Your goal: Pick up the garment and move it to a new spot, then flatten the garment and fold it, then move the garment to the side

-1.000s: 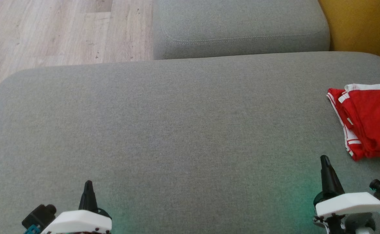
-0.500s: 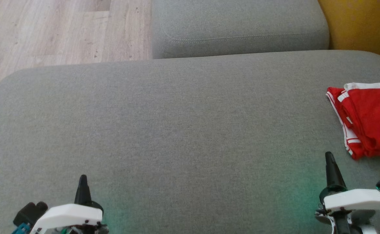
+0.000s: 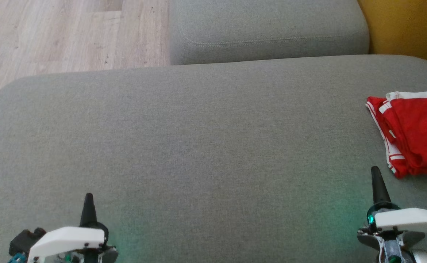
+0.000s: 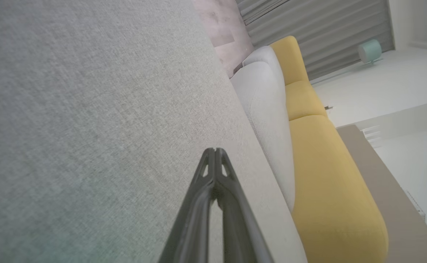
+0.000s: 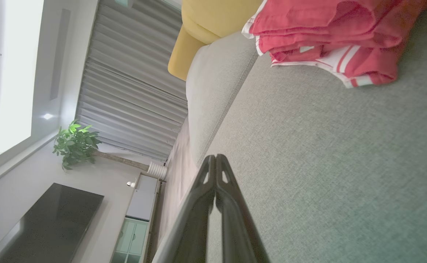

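I see a wide grey cushion [image 3: 199,138], a smaller cushion [image 3: 264,29] behind it, pale wood floor [image 3: 53,36] left of that, a yellow sofa [image 4: 326,175] (mustard, really), pleated grey curtains [image 5: 126,91] and a potted plant [image 5: 75,144].

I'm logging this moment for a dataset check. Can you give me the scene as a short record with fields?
surface: grey sofa cushion
garment: red, white stripes, folded, at the cushion's right side
left tool: shut, empty, lower left
right tool: shut, empty, near the garment, not touching it
stage: garment looks folded and set aside
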